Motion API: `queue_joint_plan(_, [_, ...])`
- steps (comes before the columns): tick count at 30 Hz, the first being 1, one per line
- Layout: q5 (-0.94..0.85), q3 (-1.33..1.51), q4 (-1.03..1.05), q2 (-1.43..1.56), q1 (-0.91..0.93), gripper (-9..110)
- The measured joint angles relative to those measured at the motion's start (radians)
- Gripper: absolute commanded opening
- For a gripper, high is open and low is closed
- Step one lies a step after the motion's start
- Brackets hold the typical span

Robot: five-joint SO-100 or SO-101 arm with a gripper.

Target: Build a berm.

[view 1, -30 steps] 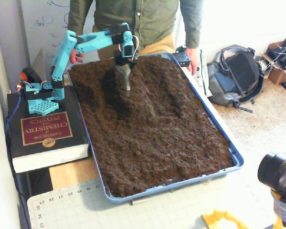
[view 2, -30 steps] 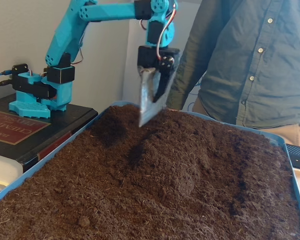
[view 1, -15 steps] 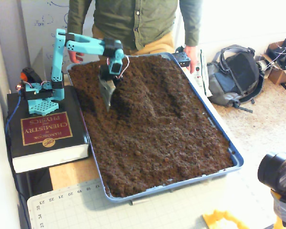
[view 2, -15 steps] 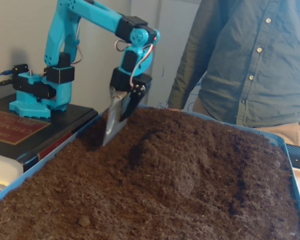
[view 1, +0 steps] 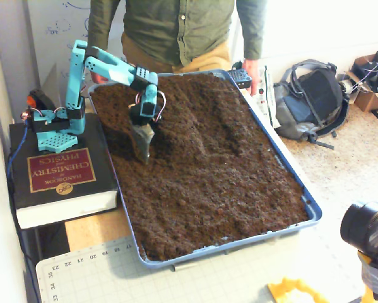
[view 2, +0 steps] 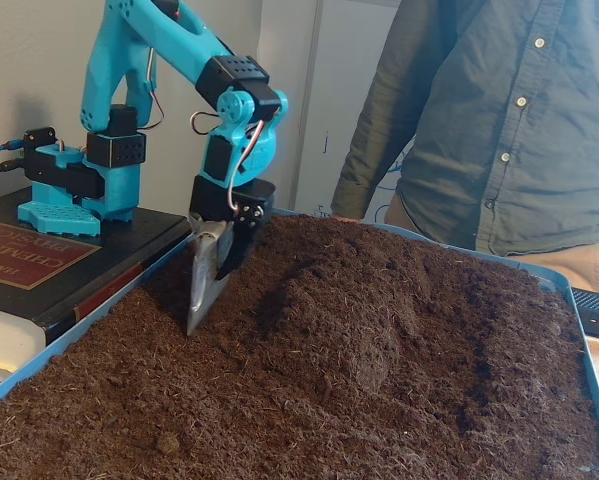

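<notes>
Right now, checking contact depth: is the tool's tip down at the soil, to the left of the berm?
Yes, in a fixed view the tool meets the soil just left of the berm.

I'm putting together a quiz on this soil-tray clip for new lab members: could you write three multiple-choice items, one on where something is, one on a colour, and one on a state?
1. Where does the arm's base stand?
A. In the soil
B. On a thick book beside the tray
C. On the floor

2. What colour is the tray's rim?
A. Blue
B. Red
C. White

3. How does the blade at the arm's tip stand?
A. Raised high above the soil
B. Lying flat on the book
C. Tip down at the soil

Answers:
1: B, since the arm's base sits on the book left of the tray in a fixed view.
2: A, since its rim is blue on every visible side.
3: C, since the blade on the hand points down, with its tip at the soil beside the berm.
</notes>
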Motion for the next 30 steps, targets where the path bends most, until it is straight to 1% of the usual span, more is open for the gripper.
queue_joint_plan(5, [0.0, 0.032, 0.0, 0.0, 0.003, 1])
queue_joint_plan(7, [0.026, 0.035, 0.0, 0.011, 0.003, 1])
queue_joint_plan(14, [0.097, 0.081, 0.0, 0.138, 0.003, 1])
queue_joint_plan(24, [0.183, 0.169, 0.023, 0.138, -0.003, 1])
queue_joint_plan(30, [0.229, 0.212, 0.023, 0.138, -0.057, 1])
